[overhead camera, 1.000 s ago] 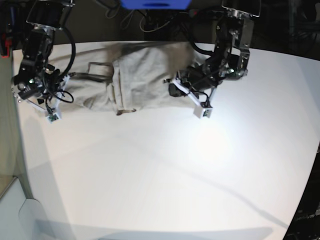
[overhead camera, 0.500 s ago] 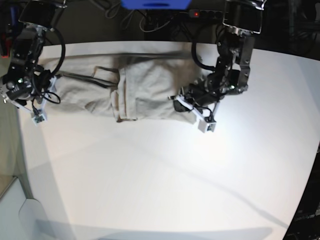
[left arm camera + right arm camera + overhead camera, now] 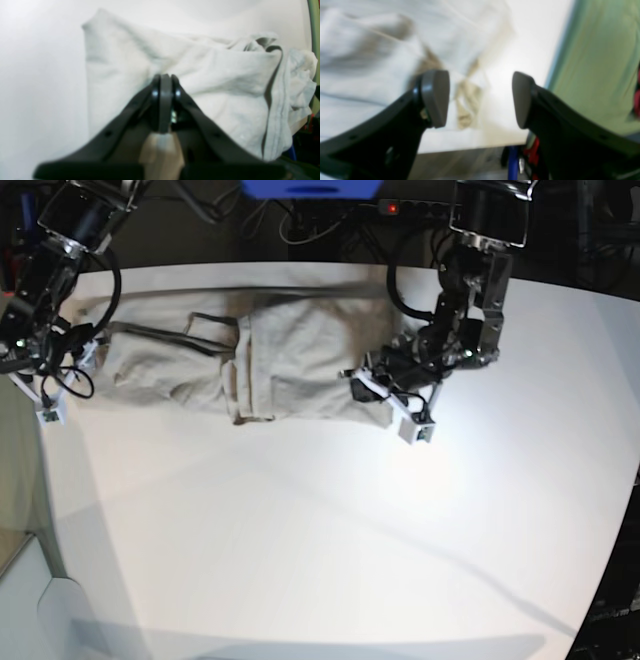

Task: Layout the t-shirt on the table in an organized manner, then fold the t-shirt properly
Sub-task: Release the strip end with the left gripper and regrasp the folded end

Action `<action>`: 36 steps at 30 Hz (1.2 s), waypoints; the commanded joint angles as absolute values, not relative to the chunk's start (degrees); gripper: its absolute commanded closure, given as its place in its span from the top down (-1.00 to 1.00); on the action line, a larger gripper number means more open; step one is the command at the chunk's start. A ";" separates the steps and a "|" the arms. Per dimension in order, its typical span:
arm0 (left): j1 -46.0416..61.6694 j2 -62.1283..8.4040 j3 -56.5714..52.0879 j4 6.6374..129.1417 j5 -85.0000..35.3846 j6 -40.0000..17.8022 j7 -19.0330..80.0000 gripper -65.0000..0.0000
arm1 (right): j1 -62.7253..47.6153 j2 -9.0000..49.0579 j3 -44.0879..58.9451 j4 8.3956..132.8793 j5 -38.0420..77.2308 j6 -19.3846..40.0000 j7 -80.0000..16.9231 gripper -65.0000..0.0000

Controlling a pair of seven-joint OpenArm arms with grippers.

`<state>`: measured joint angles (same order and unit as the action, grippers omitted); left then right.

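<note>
I'm seeing the t-shirt lying bunched across the table's far side. My left gripper is pinching its right edge, jaws clamped tight; my right gripper is hovering wide apart at the left end, gripping nothing.

I see bare tabletop across the whole near half. The t-shirt and both arms crowd the far edge

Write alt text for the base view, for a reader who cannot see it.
A crumpled beige-grey t-shirt lies stretched sideways along the far part of a white table. The left gripper, at the view's right, is shut at the shirt's end there; the right gripper sits at the opposite end, jaws open and empty.
</note>
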<state>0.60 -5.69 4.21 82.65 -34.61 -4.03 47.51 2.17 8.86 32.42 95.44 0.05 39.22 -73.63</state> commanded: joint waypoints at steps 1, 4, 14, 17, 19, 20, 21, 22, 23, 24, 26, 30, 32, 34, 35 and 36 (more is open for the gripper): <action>-0.22 -5.67 4.09 83.74 -35.38 -3.82 46.81 -0.99 | 3.47 9.54 32.75 95.60 0.40 40.00 -73.80 0.27; -0.22 -5.67 4.09 83.74 -35.38 -3.82 46.81 -0.99 | 4.00 9.80 32.84 94.55 0.40 40.00 -75.21 0.28; -0.22 -5.67 4.09 83.74 -35.38 -3.82 46.73 -0.99 | 4.97 9.45 32.92 94.46 0.40 40.00 -74.68 0.29; -0.13 -5.58 4.09 83.74 -35.38 -3.82 46.73 -0.99 | 6.02 9.45 32.92 92.26 0.48 40.00 -74.68 0.29; -0.13 -5.58 4.09 83.74 -35.38 -3.82 46.73 -0.99 | 7.52 9.71 33.01 89.36 1.54 40.00 -74.86 0.29; -0.04 -5.58 4.09 83.74 -35.38 -3.82 46.73 -0.99 | 8.13 9.71 33.27 87.60 2.07 40.00 -75.30 0.29; -0.04 -5.58 4.09 83.74 -35.38 -3.82 46.73 -0.99 | 8.57 9.89 33.54 86.02 2.51 40.00 -75.30 0.29; -0.04 -5.58 4.09 83.74 -35.38 -3.82 46.73 -0.99 | 8.84 10.42 34.15 85.05 2.59 40.00 -75.30 0.29; 0.04 -5.58 4.09 83.74 -35.38 -3.82 46.73 -0.99 | 9.01 10.59 34.77 84.44 2.95 40.00 -75.30 0.29; 0.13 -5.58 4.09 83.74 -35.38 -3.82 46.73 -0.99 | 9.01 10.59 34.95 84.09 3.56 40.00 -75.30 0.29; 0.13 -5.58 4.09 83.74 -35.38 -3.82 46.73 -0.99 | 8.84 10.95 35.03 83.74 5.32 40.00 -75.30 0.29; 0.13 -5.41 4.09 83.74 -35.38 -3.82 46.73 -0.99 | 8.57 10.95 35.03 83.74 8.22 40.00 -75.30 0.29; 0.13 -5.23 4.09 83.74 -35.38 -3.82 46.73 -1.00 | 8.57 10.68 35.03 83.74 8.22 40.00 -75.38 0.29; 0.13 -5.23 4.09 83.74 -35.38 -3.82 46.73 -1.00 | 8.31 10.51 35.03 83.74 8.22 40.00 -75.65 0.28; 0.13 -5.14 4.09 83.74 -35.38 -3.82 46.73 -1.00 | 7.96 10.42 35.03 83.74 8.31 40.00 -76.09 0.28; 0.13 -5.14 4.09 83.74 -35.38 -3.82 46.73 -1.00 | 7.78 10.15 35.03 83.74 8.31 40.00 -76.53 0.28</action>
